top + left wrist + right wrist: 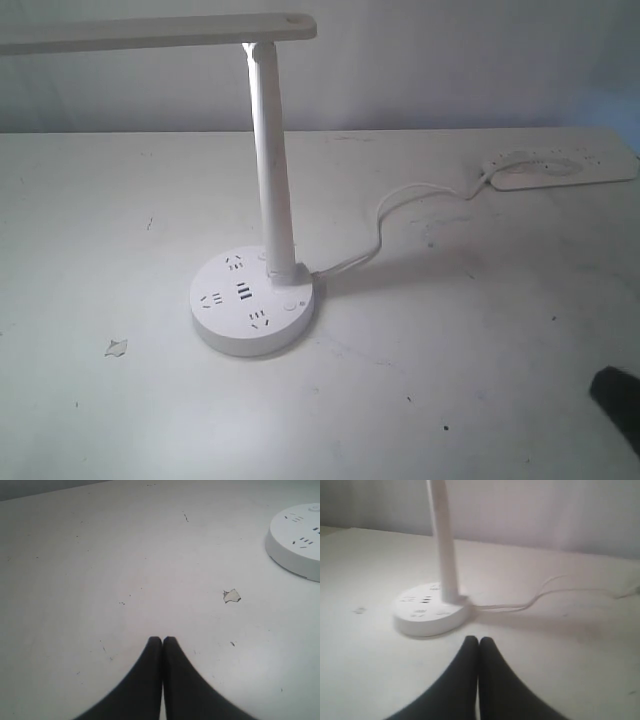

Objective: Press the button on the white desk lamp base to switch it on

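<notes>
While both grippers sit closed and empty, the white desk lamp base [228, 322] stands flat on the white table [450, 400] with nothing touching it. The button [291, 306] is on the base top, just beside the foot of the stem [272, 170] on the side facing the exterior camera, flush, with a faint ring. Socket holes and USB slots take up the rest of the base top. The stem rises upright from the rear edge of the base and carries the flat lamp head [150, 32], which reaches out high above and past the base. A glow is visible from the head.

Left gripper [162, 641]: jaws pressed together, tips touching, holding nothing, hovering over bare table well apart from the base. A small torn scrap [231, 596] lies between it and the base.

Right gripper [478, 641]: jaws also tight together, nothing gripped, pointed at the base from some way off, not touching. The button is too blurred to pick out in the right wrist view.

A white cable [390, 215] leaves the base behind the stem and curves away to the power strip [560, 168], well apart from the base at the far table edge. A dark shape [620, 400] shows at the edge of the exterior view, far from the base; it is the right gripper.
</notes>
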Motion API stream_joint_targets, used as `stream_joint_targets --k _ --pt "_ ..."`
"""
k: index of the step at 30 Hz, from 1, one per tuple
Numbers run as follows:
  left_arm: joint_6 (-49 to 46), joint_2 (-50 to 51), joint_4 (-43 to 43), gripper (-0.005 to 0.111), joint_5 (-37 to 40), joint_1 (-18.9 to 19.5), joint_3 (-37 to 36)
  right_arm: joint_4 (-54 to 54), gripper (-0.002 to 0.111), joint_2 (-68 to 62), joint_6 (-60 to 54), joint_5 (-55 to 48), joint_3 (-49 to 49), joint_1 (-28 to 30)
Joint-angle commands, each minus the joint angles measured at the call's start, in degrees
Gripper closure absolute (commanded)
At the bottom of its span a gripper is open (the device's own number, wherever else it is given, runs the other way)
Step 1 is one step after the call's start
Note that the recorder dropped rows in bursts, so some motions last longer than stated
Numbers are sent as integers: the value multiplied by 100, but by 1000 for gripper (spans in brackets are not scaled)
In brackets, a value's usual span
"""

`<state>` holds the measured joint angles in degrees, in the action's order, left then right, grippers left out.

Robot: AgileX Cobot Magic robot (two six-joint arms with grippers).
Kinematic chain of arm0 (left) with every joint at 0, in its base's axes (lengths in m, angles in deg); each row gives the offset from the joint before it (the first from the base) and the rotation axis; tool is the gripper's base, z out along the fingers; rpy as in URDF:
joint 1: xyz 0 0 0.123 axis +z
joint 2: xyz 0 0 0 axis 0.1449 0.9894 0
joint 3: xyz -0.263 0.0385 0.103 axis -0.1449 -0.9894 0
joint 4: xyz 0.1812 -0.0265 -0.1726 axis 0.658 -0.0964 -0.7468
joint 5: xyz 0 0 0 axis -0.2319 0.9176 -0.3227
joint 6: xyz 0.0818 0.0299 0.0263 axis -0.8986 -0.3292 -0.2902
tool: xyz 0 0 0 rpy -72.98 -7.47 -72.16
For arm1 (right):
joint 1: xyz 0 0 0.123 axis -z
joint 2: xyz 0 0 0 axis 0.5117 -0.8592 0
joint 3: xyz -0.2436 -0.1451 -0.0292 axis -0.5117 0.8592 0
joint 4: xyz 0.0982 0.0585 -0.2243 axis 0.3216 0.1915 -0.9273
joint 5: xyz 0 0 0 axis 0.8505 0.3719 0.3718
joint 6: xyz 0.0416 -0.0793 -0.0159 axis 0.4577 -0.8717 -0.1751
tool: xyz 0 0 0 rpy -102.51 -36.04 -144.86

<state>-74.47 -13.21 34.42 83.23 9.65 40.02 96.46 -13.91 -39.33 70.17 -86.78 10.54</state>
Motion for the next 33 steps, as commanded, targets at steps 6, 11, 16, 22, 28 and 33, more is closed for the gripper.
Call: stream_joint_targets --k 6,11,16,22,28,33 --pt "3 -18 -20 107 6 -35 -11 -790 108 24 -848 888 10 2050" --pt "3 -18 -20 107 6 -35 -11 -763 108 24 -849 714 10 2901" --pt "3 -18 -20 107 6 -35 -11 -1205 108 24 -849 -1038 10 3509" --pt "3 -18 -20 107 6 -35 -11 -1357 108 24 -849 -1141 10 3577" --pt "3 -18 -20 107 6 -35 -11 -1346 108 24 -426 -1141 10 3047" --pt "3 -18 -20 107 6 -35 -11 -1346 108 24 -426 -1141 10 3047"
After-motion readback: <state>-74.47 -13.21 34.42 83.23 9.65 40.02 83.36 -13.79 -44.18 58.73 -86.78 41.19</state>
